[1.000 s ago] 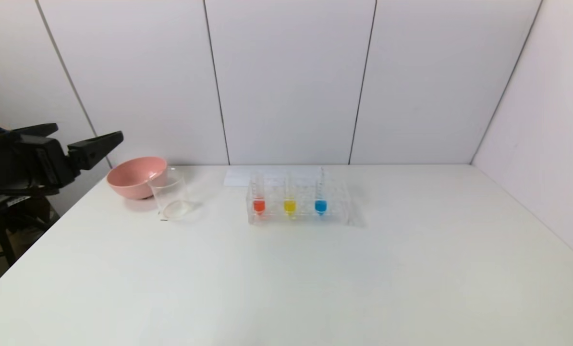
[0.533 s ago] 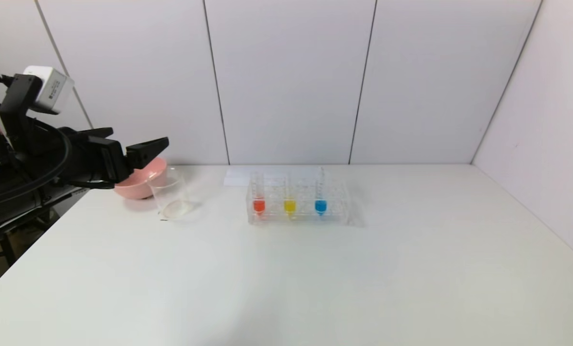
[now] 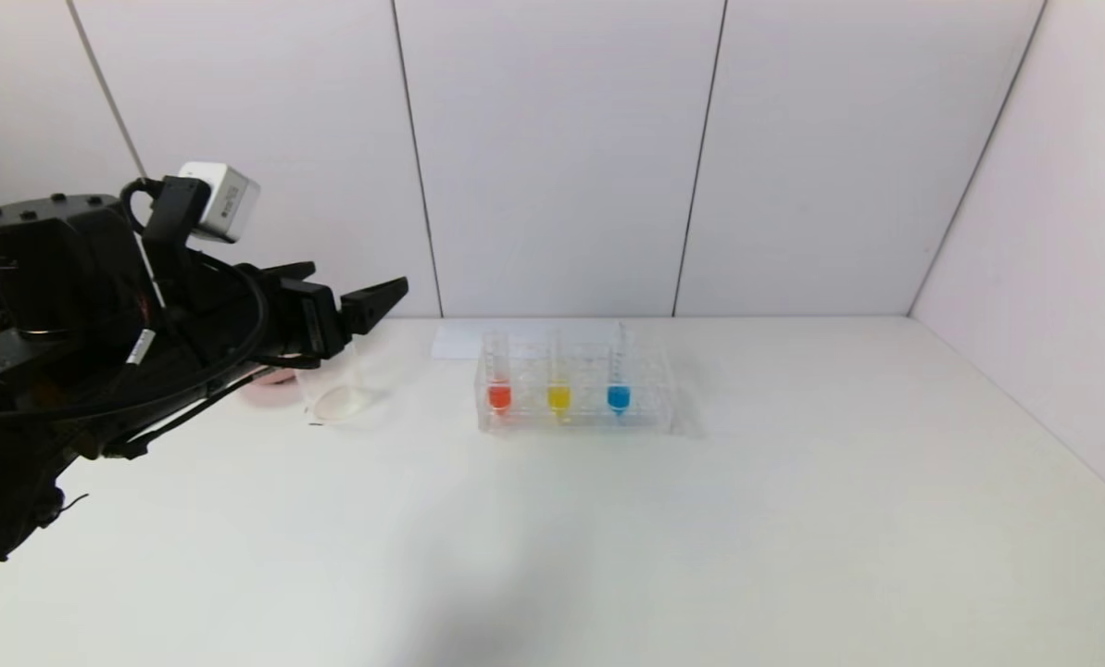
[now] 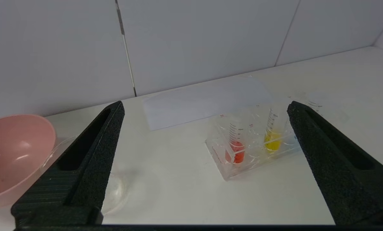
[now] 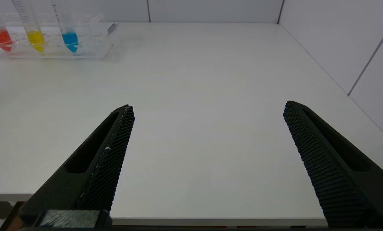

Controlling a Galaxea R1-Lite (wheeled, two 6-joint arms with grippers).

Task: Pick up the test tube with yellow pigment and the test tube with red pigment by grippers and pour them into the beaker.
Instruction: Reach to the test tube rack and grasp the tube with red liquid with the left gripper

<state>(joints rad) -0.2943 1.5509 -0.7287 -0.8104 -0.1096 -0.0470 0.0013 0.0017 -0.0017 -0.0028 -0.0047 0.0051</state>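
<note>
Left gripper [image 3: 353, 287]: at the left of the head view, above the beaker [image 3: 332, 384], jaws spread wide, holding nothing. In the left wrist view its two fingers [image 4: 91, 154] frame the rack from either side of the frame.

Right gripper [image 5: 207, 109]: not in the head view; its wrist view shows it low over the near edge of the worktop [image 3: 700, 519], jaws wide apart, empty, well apart from the rack.

Task items:
- Test tube with red pigment [image 3: 498, 375]: upright in the clear rack [image 3: 575, 394], centre of the head view, leftmost slot.
- Test tube with yellow pigment [image 3: 558, 378]: upright in the middle slot, just beside the red one.
- A tube with blue liquid [image 3: 618, 375] stands in the rightmost slot; it is not to be taken.
- The beaker stands left of the rack, with a pink bowl [image 4: 14, 154] just behind it, largely hidden by the arm in the head view.

Assessment: no tube is grasped yet; the task is at its approach step.

Hazards:
- The tubes stand close together; wide jaws could strike a neighbour or close on two.
- The rack looks light; a sideways contact may shift or tip it.
- The arm passes directly over the beaker; descending early could knock it over.
- Smooth thin tubes may slip in an off-centre grip
</note>
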